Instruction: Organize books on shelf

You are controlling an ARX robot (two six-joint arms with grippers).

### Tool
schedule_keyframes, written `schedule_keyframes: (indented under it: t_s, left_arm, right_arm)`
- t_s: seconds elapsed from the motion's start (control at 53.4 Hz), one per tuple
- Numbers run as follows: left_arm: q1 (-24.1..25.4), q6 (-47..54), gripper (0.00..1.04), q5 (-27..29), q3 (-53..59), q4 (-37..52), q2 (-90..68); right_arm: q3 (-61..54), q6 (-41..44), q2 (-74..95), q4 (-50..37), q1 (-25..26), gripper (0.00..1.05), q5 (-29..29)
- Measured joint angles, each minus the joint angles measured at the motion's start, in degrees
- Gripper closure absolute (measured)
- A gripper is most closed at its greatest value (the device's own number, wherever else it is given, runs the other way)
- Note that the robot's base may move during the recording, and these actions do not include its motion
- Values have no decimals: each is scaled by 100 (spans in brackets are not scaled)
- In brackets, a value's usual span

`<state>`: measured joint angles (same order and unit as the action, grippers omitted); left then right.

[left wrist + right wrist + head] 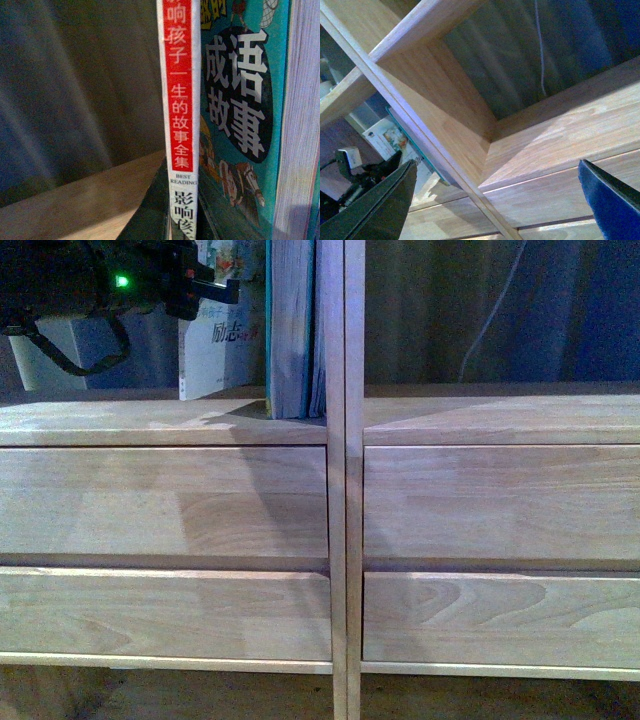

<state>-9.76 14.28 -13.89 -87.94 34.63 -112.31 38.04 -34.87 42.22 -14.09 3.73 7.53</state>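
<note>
The shelf fills most of the front view, with its drawer fronts below and its open compartments along the top edge of the frame. Its central upright is what the books lean on, so a hard sideways push from the arm would go straight into that post.

The teal book stands upright at the top centre of the frame, pressed against the upright. Nothing supports it on its free side. If the neighbouring book scrapes its cover, the teal book could be dragged outward or tipped toward the open left.

The white book stands just left of the teal one in the upper left of the frame, roughly upright with its spine facing out. I cannot tell whether its lower edge is fully on the board. If it is let go while partly raised or leaning, it would likely fall flat to the left, because that side is bare.

The left gripper is clamped on the white book, with a dark finger on each side of the spine. The hold looks narrow and sits around the middle of the spine, so the book could pivot in the grip.

The right gripper is spread wide and holds nothing. It faces the vacant right compartment, well apart from both books, so it poses little risk.
</note>
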Motion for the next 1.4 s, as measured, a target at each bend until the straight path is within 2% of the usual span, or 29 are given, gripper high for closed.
schedule_keyframes:
  t_s: [0.655, 0.73, 0.88, 0.973, 1.217, 1.254, 1.404]
  left_arm:
    - [-44, 149, 98, 153, -107, 245, -365]
    - [-44, 149, 83, 136, -105, 256, -365]
    - [-44, 111, 62, 129, -96, 284, -365]
    - [-44, 85, 45, 151, -94, 284, -365]
    - [-31, 22, 10, 210, -83, 286, -365]
    - [-28, -2, 6, 227, -79, 286, -365]
    - [2, -120, 7, 304, 59, 286, -284]
  right_arm:
    - [-96, -28, 13, -140, 61, 7, 87]
    - [-96, -28, 13, -162, 59, 7, 90]
    - [-96, -39, 15, -164, 31, 7, 85]
    - [-96, -48, 17, -162, 7, 7, 76]
    - [-96, -48, 17, -162, -42, 7, 44]
    - [-96, -48, 17, -162, -48, 7, 44]
    - [-96, -50, 15, -157, -50, 7, 44]
